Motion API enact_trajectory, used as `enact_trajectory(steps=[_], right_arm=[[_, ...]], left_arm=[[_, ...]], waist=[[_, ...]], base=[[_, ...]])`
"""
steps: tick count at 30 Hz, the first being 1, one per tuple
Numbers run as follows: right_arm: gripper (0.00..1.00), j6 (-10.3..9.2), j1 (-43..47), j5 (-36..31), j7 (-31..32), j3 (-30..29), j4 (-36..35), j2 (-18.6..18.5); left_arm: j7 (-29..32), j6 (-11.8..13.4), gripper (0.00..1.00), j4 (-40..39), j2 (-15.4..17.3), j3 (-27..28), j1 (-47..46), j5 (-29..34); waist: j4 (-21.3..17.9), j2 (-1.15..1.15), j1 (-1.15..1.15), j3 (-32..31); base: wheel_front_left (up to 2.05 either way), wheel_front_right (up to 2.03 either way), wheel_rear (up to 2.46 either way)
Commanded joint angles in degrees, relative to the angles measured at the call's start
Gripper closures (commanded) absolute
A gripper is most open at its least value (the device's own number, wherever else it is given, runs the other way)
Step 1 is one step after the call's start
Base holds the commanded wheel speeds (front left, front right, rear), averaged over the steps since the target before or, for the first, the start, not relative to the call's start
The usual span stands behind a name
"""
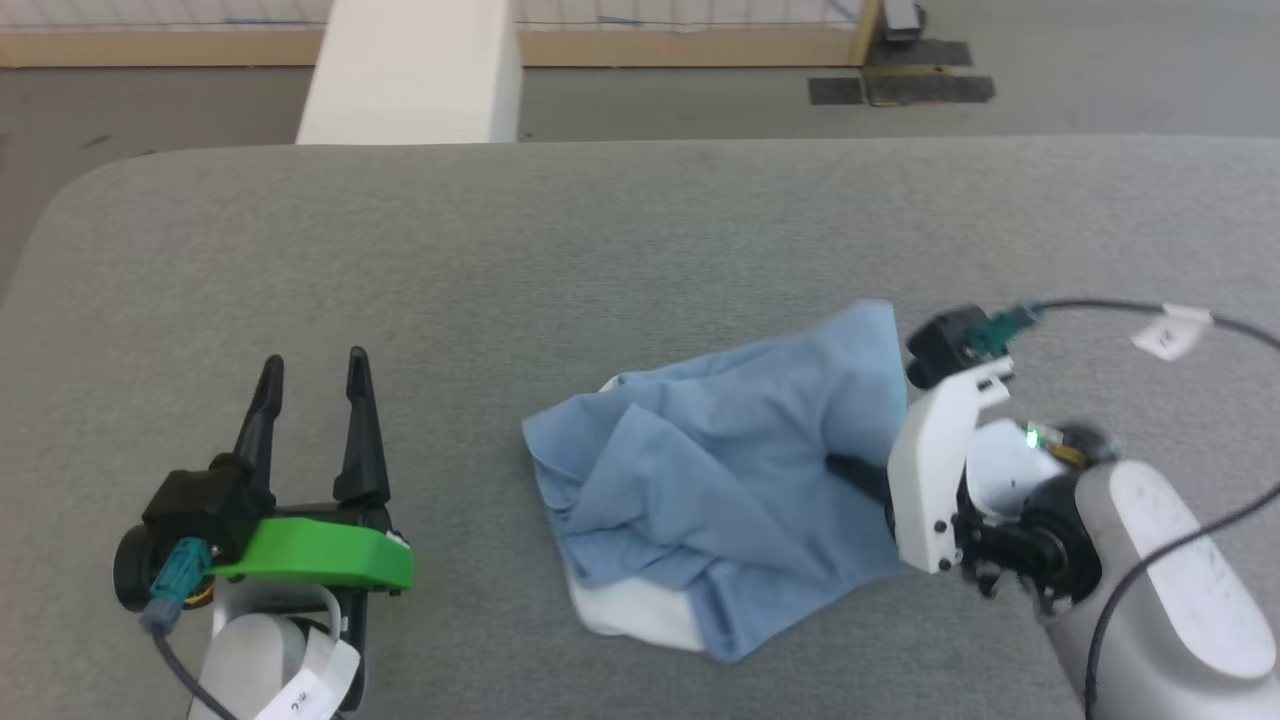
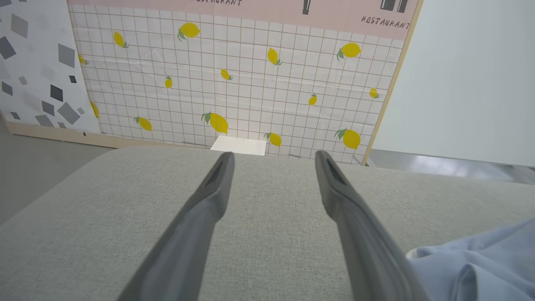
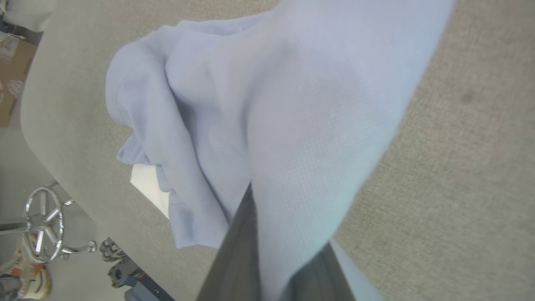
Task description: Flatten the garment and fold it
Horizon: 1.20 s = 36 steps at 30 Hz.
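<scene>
We see a grey cloth-covered table (image 1: pixel 640 250) spanning the head view, its far-left corner rounded. On it, right of centre, the shirt (image 1: pixel 720 480) lies crumpled in a light-blue heap. A white part (image 1: pixel 630 612) pokes out under the shirt's near edge, and the folds hide its neck and sleeves from us. The right gripper (image 1: pixel 852 470) enters the heap from the right, with its body and one dark finger in plain view over the cloth. In the right wrist view its two dark fingers (image 3: pixel 238 255) stand narrow, with a blurred sheet of blue fabric pinched between them and the tips covered. The left gripper (image 1: pixel 315 358) sits well left of the shirt, apart from it, fingers spread wide above bare table. The left wrist view cuts the shirt off at its lower right corner. A white tag (image 1: pixel 1170 330) on the right arm's cable bears marks too small for us to read.
</scene>
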Motion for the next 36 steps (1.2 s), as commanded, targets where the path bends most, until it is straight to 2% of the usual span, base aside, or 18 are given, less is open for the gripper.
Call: enact_trajectory(steps=[1, 8, 12, 14, 19, 24, 31, 36], right_arm=[[1.00, -0.08, -2.5, -3.1, -0.4, 2.3, -1.4, -2.1], [1.00, -0.08, -14.5, -15.6, -2.4, 15.0, -1.8, -12.0], [1.00, -0.08, -19.5, -19.6, -4.2, 18.8, 0.8, -16.3], [1.00, -0.08, -21.3, -20.8, -5.3, 18.7, 2.5, -17.5], [1.00, -0.08, -24.2, -24.4, -8.9, 14.0, 8.0, -18.6], [1.00, -0.08, -25.5, -30.3, -13.4, 4.3, 14.4, -17.4], [1.00, -0.08, -26.4, -39.0, -19.3, -8.9, 21.5, -15.1], [1.00, -0.08, -27.8, -43.0, -24.1, -14.5, 26.1, -13.8]], left_arm=[[-0.2, 0.3, 0.00, -0.6, -0.1, 0.4, 0.2, 0.3], [-0.2, 0.2, 0.00, -3.5, -0.1, 1.5, -0.7, 1.7], [-0.2, 0.2, 0.00, -5.1, -0.1, 1.0, -1.3, 2.7], [-0.2, 0.2, 0.00, -5.6, 0.1, 0.8, -1.9, 3.3], [-0.2, 0.0, 0.00, -7.0, 1.3, 0.6, -3.4, 4.7], [-0.2, -0.1, 0.00, -8.4, 3.1, 0.6, -4.6, 5.9], [0.6, -0.2, 0.00, -9.3, 4.8, 0.0, -6.0, 6.7], [1.5, -0.1, 0.00, -10.0, 5.7, -0.1, -6.1, 6.9]], waist=[[-3.2, 0.00, 0.00, 1.1], [-10.7, 0.00, 0.00, 3.7], [-14.9, 0.00, 0.00, 5.8], [-16.8, 0.00, 0.00, 7.1], [-20.6, 0.00, 0.00, 10.8], [-22.6, 0.00, 0.00, 14.3], [-22.2, 0.00, 0.00, 17.7], [-21.2, 0.00, 0.00, 18.6]], base=[[0.00, 0.00, 0.00], [0.00, 0.00, 0.00], [0.00, 0.00, 0.00], [0.00, 0.00, 0.00], [0.00, 0.00, 0.00], [0.00, 0.00, 0.00], [0.00, 0.00, 0.00], [0.00, 0.00, 0.00]])
